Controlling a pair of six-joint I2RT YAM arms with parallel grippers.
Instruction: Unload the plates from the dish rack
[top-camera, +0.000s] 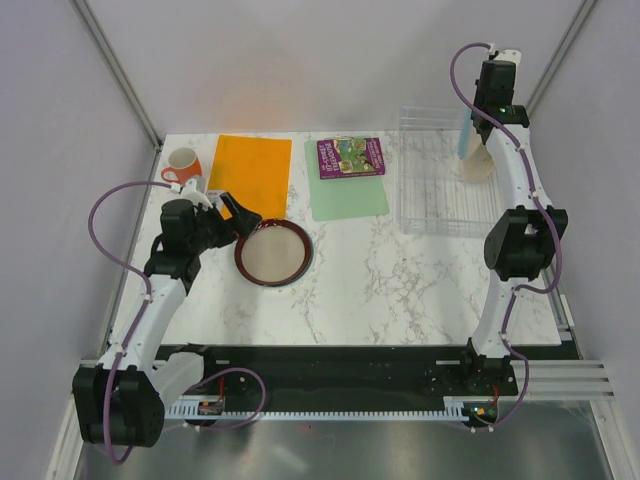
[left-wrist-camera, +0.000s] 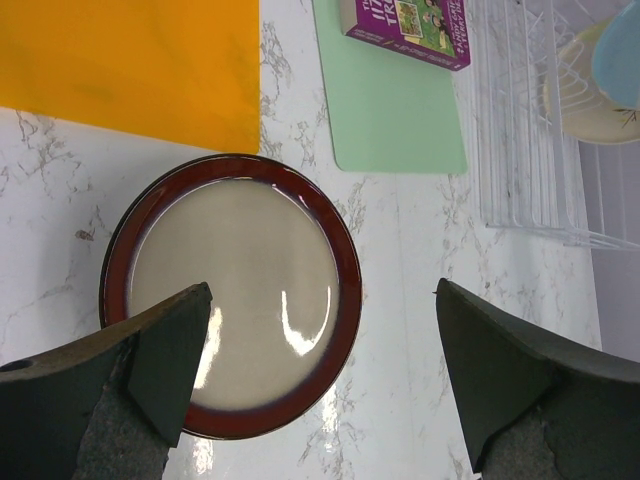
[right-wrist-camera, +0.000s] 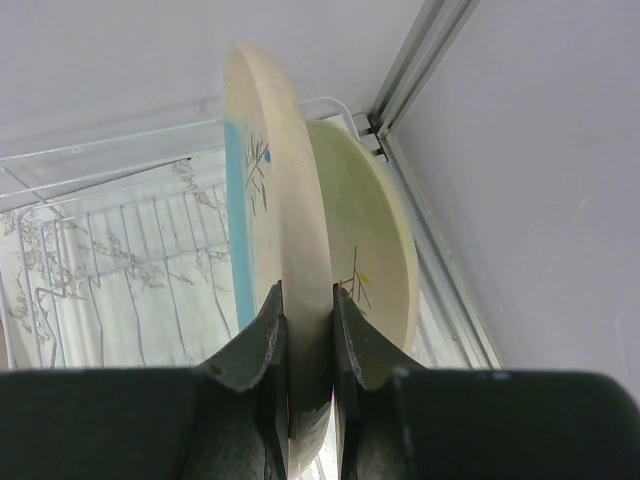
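My right gripper (right-wrist-camera: 310, 310) is shut on the rim of the cream-and-light-blue plate (right-wrist-camera: 280, 200). It holds the plate upright on edge over the far right end of the white wire dish rack (top-camera: 440, 185). A second cream plate with a small sprig (right-wrist-camera: 372, 230) stands just behind it in the rack and also shows in the top view (top-camera: 478, 166). The maroon-rimmed cream plate (left-wrist-camera: 230, 295) lies flat on the marble table. My left gripper (left-wrist-camera: 320, 350) hovers open over its far left edge and holds nothing. The red-fruit plate is out of view.
An orange mug (top-camera: 181, 163) stands at the back left. An orange mat (top-camera: 252, 175) and a green mat (top-camera: 347, 185) lie side by side at the back. A purple book (top-camera: 351, 157) rests on the green mat's far end. The enclosure wall is close behind the rack.
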